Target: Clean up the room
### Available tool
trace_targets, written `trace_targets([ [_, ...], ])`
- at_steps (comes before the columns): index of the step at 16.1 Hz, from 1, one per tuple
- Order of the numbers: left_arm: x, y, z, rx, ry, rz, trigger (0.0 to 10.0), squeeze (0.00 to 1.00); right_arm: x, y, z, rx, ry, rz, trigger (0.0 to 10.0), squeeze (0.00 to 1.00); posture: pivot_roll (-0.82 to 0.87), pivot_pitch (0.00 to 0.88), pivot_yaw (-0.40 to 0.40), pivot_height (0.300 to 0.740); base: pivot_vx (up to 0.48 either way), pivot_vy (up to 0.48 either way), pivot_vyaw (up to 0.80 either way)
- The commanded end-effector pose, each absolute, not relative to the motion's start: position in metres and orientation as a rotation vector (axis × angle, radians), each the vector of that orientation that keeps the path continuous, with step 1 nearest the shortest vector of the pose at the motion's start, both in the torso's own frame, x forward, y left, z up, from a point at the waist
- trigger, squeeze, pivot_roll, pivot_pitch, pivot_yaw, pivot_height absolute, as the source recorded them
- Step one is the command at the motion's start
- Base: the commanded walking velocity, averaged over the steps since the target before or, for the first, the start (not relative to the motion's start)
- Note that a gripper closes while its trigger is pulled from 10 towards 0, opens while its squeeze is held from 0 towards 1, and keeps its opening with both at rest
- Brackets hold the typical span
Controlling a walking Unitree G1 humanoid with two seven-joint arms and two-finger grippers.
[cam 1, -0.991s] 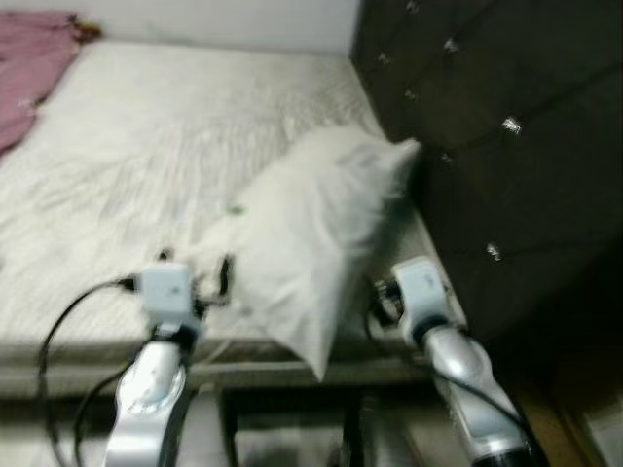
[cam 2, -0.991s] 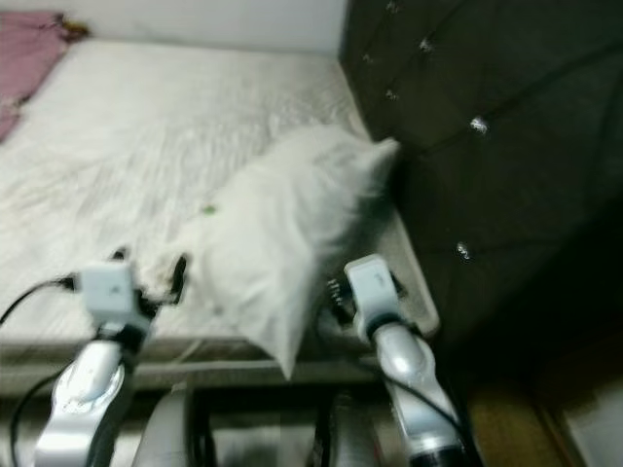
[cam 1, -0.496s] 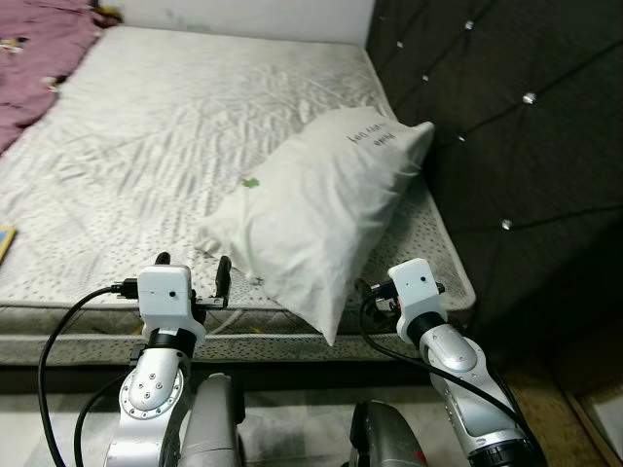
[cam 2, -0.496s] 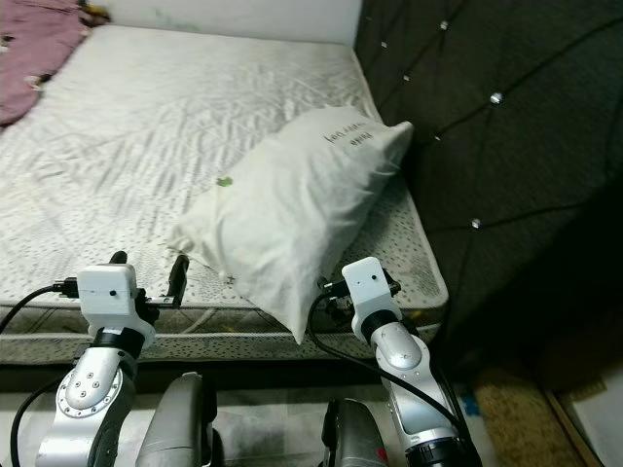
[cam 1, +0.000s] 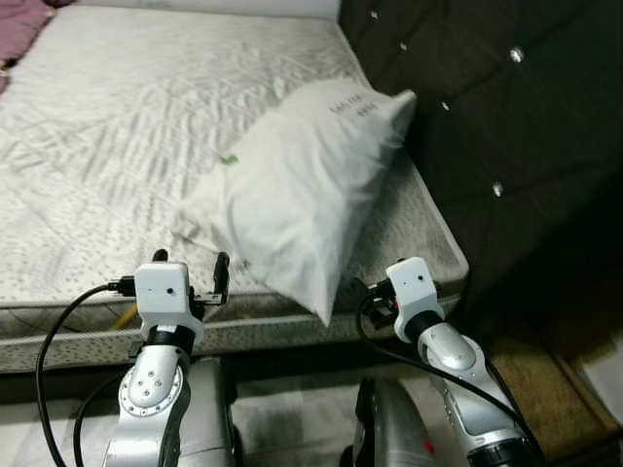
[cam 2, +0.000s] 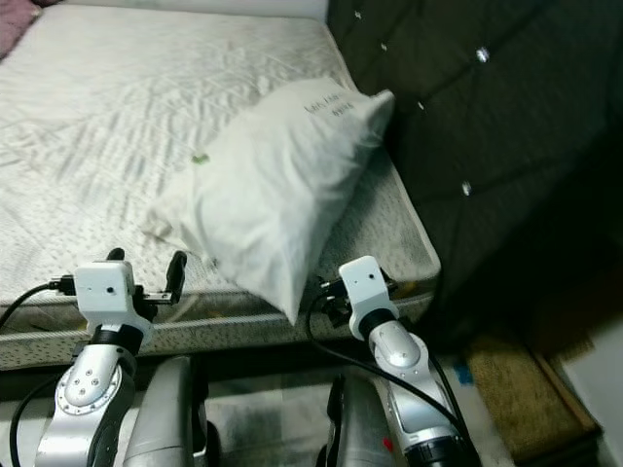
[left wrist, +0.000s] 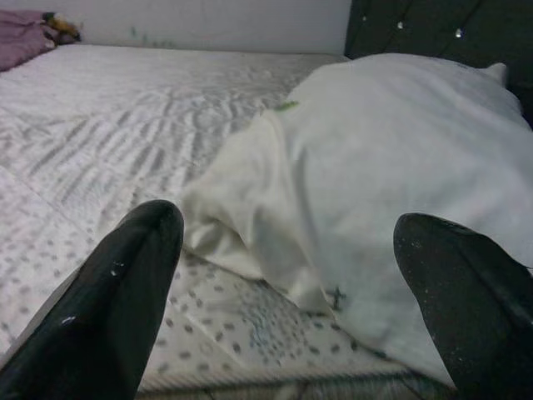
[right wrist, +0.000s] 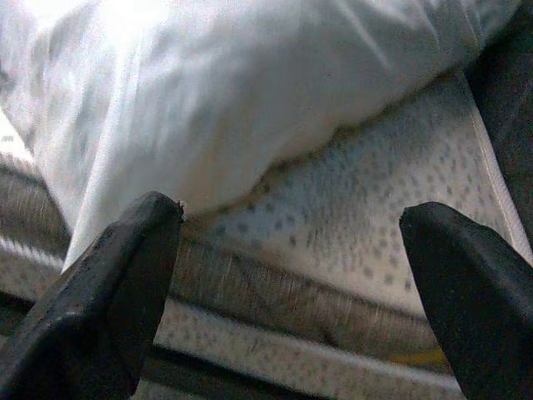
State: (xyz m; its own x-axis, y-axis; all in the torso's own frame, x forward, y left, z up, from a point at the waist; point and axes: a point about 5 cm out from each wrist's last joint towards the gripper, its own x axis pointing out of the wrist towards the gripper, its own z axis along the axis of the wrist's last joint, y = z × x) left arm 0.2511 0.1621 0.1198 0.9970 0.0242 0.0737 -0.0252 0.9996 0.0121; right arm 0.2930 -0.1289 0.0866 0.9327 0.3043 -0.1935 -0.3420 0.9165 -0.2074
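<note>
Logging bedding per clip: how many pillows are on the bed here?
1. A white pillow lies at the mattress's near right corner, one end by the dark headboard, the other overhanging the edge. Others could lie outside the frame.

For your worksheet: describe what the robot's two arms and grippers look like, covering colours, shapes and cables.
Both arms are silver and rounded, each ending in a white boxy wrist block. The left gripper and the right gripper each have two long, glossy black fingers. Black cables loop from the wrist blocks back along the arms.
</note>
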Motion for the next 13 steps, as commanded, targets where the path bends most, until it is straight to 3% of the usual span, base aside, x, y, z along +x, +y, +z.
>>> trace_targets([
  [1,0.25,0.161,0.121,-0.006,-0.078,0.011,10.0,0.0,0.293,-0.13,0.088,-0.233,0.159,0.337,10.0,0.0,-0.04,0.152,-0.083,0.525,0.0,0.0,0.0],
  [5,0.25,0.159,0.122,-0.001,-0.085,-0.024,10.0,0.0,0.292,-0.126,0.09,-0.24,0.134,0.378,10.0,0.0,-0.04,0.151,-0.078,0.525,0.0,0.0,0.0],
  [8,0.25,0.158,0.123,-0.001,-0.093,-0.034,10.0,0.0,0.29,-0.122,0.091,-0.248,0.122,0.406,10.0,0.0,-0.04,0.152,-0.077,0.525,0.0,0.0,0.51],
  [13,0.251,0.156,0.123,-0.009,-0.101,-0.054,10.0,0.0,0.287,-0.113,0.088,-0.263,0.141,0.509,10.0,0.0,-0.04,0.147,-0.079,0.525,0.327,0.0,0.09],
])
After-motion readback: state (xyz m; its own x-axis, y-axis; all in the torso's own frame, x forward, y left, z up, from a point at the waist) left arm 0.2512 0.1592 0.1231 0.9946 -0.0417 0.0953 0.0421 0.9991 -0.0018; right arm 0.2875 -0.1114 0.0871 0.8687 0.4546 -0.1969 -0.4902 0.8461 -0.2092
